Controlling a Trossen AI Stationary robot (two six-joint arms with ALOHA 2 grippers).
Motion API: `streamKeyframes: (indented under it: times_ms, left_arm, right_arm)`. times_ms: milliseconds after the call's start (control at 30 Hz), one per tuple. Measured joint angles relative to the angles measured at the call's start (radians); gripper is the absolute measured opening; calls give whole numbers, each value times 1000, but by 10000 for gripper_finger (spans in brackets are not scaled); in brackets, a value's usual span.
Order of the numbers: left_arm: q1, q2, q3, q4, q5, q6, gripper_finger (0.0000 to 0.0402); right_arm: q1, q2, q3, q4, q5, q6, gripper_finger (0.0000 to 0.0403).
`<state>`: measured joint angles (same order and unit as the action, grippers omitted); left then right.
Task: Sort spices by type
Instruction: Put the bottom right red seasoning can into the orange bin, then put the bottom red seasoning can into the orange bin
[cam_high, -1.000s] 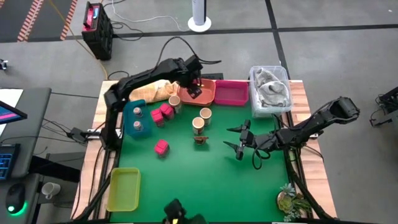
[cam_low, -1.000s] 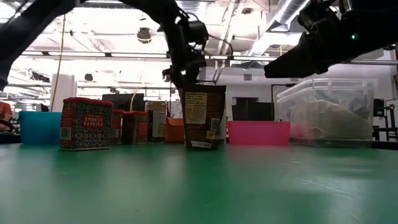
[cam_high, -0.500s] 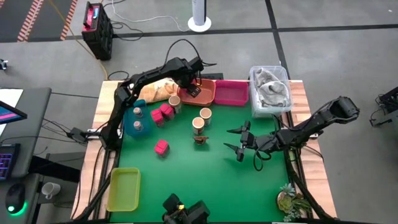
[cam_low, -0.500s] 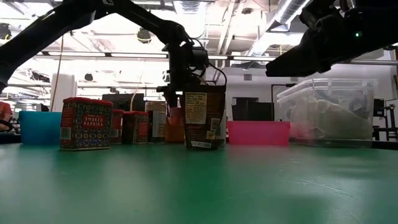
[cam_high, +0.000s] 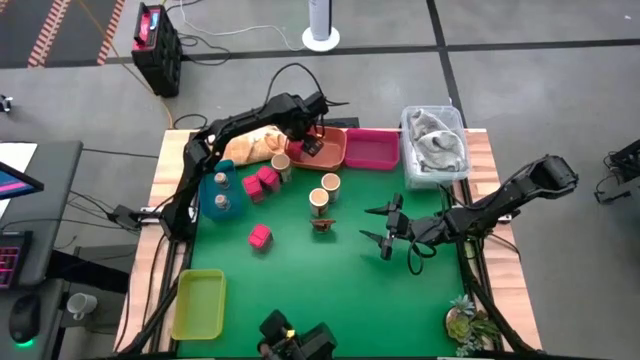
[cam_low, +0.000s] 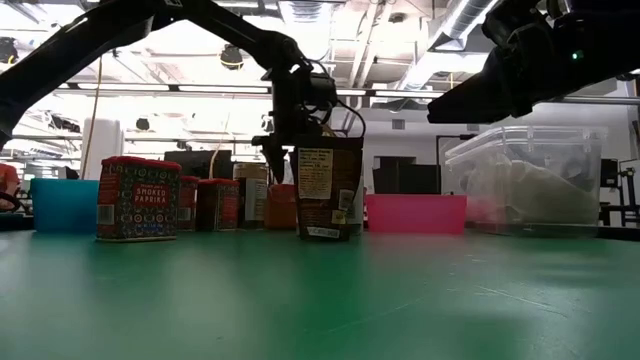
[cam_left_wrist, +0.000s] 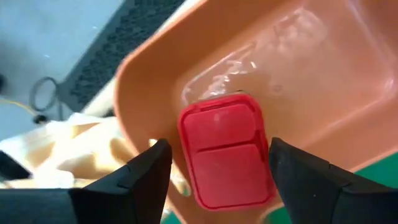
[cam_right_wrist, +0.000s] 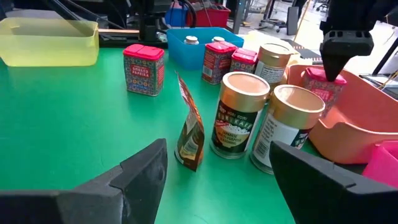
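Observation:
A pink-red cube box (cam_left_wrist: 225, 158) lies in the orange tray (cam_left_wrist: 311, 74), at the tray's end next to the pale yellow cloth. My left gripper (cam_left_wrist: 219, 143) is open above it, one finger on each side of the box. In the high view this gripper (cam_high: 308, 143) is over the orange tray (cam_high: 335, 152) at the far edge. Three more pink-red boxes (cam_high: 260, 236) stand on the green mat. Three tan round jars (cam_high: 318, 200) and a brown pouch-like piece (cam_high: 322, 224) stand mid-table. Two tiny shakers (cam_high: 222, 203) sit in the teal tray. My right gripper (cam_high: 383, 226) is open, to the right of the brown piece. My left gripper comes at the pink-red box from above, pointing down, its fingers (cam_left_wrist: 155, 171) beside two opposite sides of the box. A narrow strip of tray shows between one finger and the box. I cannot tell whether the other finger touches it.
A magenta tray (cam_high: 371, 150) sits right of the orange one, then a clear bin (cam_high: 433, 145) with grey cloth. The teal tray (cam_high: 207, 190) is at the left edge, the yellow-green tray (cam_high: 200, 303) at the near left corner. A small plant (cam_high: 465, 320) stands near right.
My left gripper has moved down toward the orange tray, as the low view shows, and has slowed over the tray's left end. The right arm has kept still.

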<state>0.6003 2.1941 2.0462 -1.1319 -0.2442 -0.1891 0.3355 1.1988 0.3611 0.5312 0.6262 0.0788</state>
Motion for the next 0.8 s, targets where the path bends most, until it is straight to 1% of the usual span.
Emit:
streamKeyframes:
  times_ms: [133, 233, 300, 367, 400, 467, 567, 667, 800]
  left_arm:
    - [-3, 0, 44, -7, -38, 70, 257]
    - [-15, 0, 135, -45, -44, 122, 257]
    - [-37, 0, 221, -125, -44, 141, 257]
    - [-73, -2, 305, -240, -46, 153, 257]
    - [-96, -10, 314, -290, -53, 154, 257]
    - [-144, -69, 259, -336, -70, 154, 255]
    - [-219, -143, 163, -388, -77, 109, 254]
    - [-286, -222, 37, -373, -90, 54, 254]
    - [-355, -337, -163, -361, -94, 36, 254]
  right_arm:
    - [0, 0, 0, 0, 0, 0, 309]
    - [0, 0, 0, 0, 0, 0, 309]
    - [0, 0, 0, -1, 0, 1, 309]
    - [1, 0, 0, -1, 0, 3, 309]
    - [4, 0, 0, -3, 0, 3, 309]
    - [5, 0, 0, -6, 0, 3, 309]
    - [12, 0, 0, -24, 0, 19, 309]
    - [19, 0, 0, -26, 1, 26, 309]
    - [43, 0, 0, -24, 1, 27, 309]
